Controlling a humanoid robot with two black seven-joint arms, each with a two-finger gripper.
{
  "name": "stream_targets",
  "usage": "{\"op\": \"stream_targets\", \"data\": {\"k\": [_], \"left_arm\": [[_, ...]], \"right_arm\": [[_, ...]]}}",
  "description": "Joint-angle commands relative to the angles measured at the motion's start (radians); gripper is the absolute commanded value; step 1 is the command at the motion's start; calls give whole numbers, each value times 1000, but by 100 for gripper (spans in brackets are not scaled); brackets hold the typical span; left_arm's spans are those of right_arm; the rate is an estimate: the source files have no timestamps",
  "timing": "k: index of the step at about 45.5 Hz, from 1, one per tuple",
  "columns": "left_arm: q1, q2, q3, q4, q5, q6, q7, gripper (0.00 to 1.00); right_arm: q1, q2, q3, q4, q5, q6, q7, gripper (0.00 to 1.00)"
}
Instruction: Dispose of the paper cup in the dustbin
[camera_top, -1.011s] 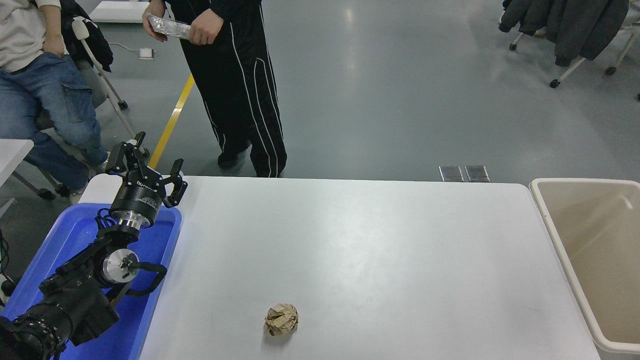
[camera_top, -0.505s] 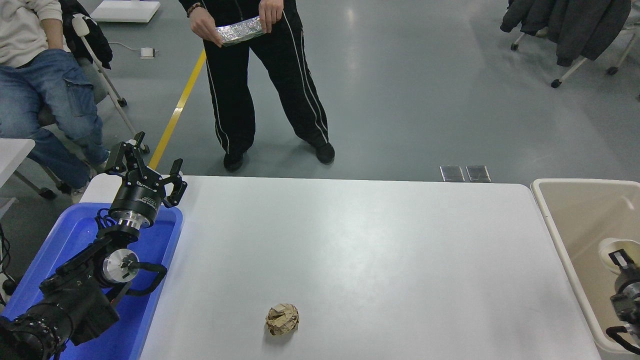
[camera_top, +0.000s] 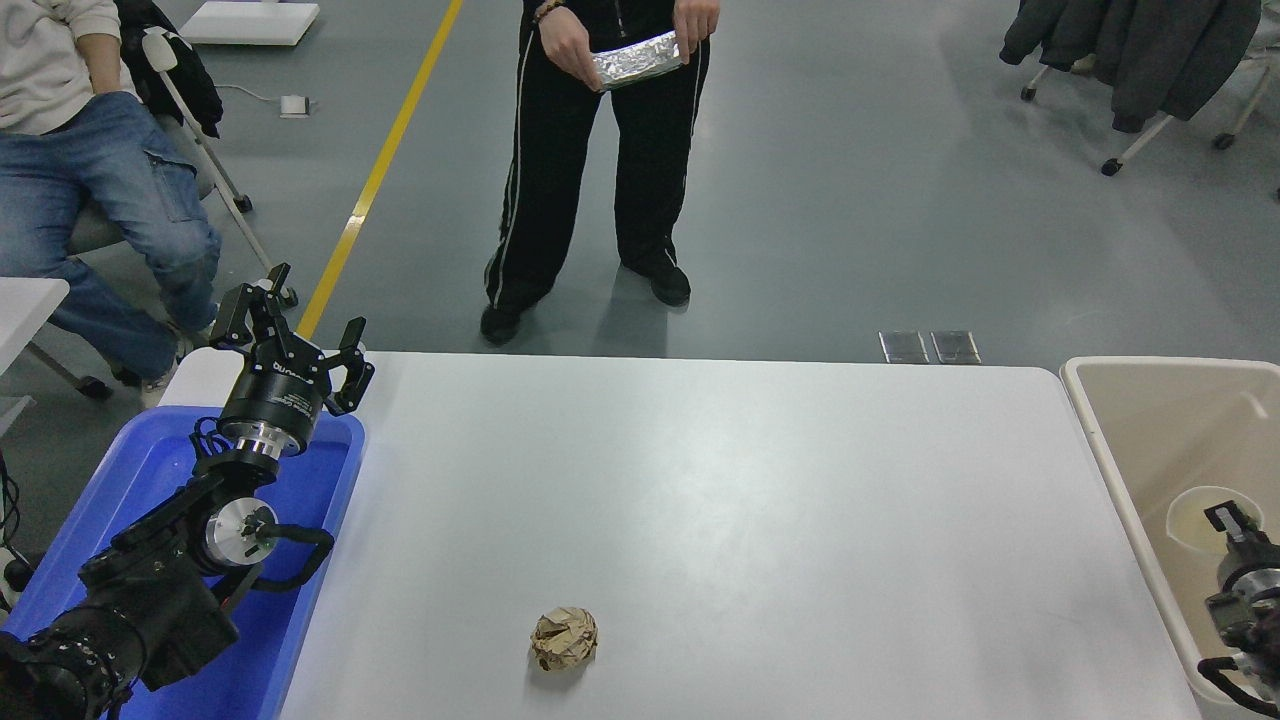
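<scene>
The paper cup (camera_top: 1198, 518), off-white with a cream inside, shows from above at the right edge, held over the inside of the beige dustbin (camera_top: 1104, 450). My right gripper (camera_top: 1228, 522) comes in from the lower right corner and is shut on the cup's rim, with one finger (camera_top: 1224, 516) showing at its right side. My left gripper (camera_top: 292, 338) is parked open and empty at the lower left, above the blue tray (camera_top: 150, 470).
A crumpled brown paper ball (camera_top: 564, 638) lies on the white table (camera_top: 720, 480) near its front edge. A person (camera_top: 600, 160) stands beyond the far edge holding a foil packet (camera_top: 640, 58). Another person (camera_top: 90, 160) sits at the far left.
My right gripper came into view from the lower right carrying the cup and has moved it a little left and down over the dustbin. The standing person walked to the right.
</scene>
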Motion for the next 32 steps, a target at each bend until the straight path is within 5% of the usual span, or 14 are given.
{"op": "stream_targets", "data": {"k": [1,17,32], "left_arm": [[0,0,0,-1,0,0,0,100],[0,0,0,-1,0,0,0,100],[0,0,0,1,0,0,0,100]], "right_arm": [[45,-7,17,0,1,-1,1,99],[344,-162,20,57,209,169,1,99],[522,-294,118,317,217,169,6,99]]}}
